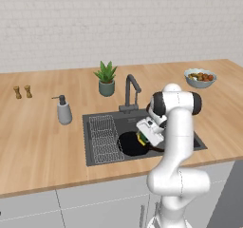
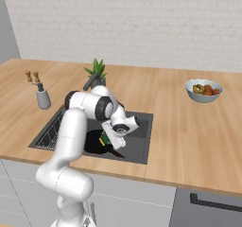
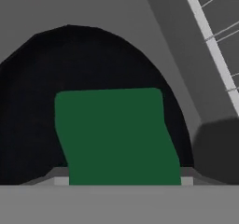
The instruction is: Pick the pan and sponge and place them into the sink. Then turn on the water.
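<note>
2 task items sit at the sink [image 1: 201, 144]: the pan [image 1: 129, 144] lies in the basin, and the green sponge [image 3: 116, 134] hangs between the jaws just above it. Whether the jaws still clamp it, I cannot tell. Next, probably: release, then reach the faucet [image 1: 131, 91].

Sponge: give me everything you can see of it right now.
The sponge is a small rectangular block, dark green on top with a yellow layer showing at its edge. It sits just under the gripper, over the black pan that lies in the sink. The hand view looks straight onto its flat green face. Whether the fingers are touching it, I cannot tell.
</note>
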Robot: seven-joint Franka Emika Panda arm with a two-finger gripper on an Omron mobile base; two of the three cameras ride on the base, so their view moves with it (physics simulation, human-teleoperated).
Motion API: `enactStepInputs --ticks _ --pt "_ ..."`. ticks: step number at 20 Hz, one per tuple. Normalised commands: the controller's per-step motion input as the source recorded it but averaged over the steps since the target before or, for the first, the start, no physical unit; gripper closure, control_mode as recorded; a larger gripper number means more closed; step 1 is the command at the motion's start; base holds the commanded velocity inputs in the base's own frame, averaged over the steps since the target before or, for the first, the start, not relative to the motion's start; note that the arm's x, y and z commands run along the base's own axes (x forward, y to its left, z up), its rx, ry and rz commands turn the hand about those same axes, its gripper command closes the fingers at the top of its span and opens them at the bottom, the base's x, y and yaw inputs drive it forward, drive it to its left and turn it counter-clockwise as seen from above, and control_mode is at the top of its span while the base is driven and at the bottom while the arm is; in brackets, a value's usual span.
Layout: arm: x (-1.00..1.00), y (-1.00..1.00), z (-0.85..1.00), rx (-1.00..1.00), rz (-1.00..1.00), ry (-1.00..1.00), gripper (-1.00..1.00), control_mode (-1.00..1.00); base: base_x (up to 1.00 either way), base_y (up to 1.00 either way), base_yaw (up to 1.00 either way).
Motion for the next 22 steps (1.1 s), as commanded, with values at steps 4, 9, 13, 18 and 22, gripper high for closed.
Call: enactStepInputs --ticks 4,9,13,18,22 --pt "0.00 0.12 0.20 0.00 0.00 -0.11 -1.00 -1.00 0.00 0.00 0.00" --pt "0.00 0.06 0.49 0.00 0.00 -0.02 -1.00 -1.00 0.00 0.00 0.00" --pt "0.00 -0.09 0.65 0.01 0.00 0.00 -1.00 -1.00 0.00 0.00 0.00" --pt "-0.12 -0.32 0.58 0.16 -0.12 -0.03 -1.00 -1.00 0.00 0.00 0.00" --pt "-0.35 -0.39 0.41 0.26 -0.29 -0.08 -1.00 -1.00 0.00 0.00 0.00"
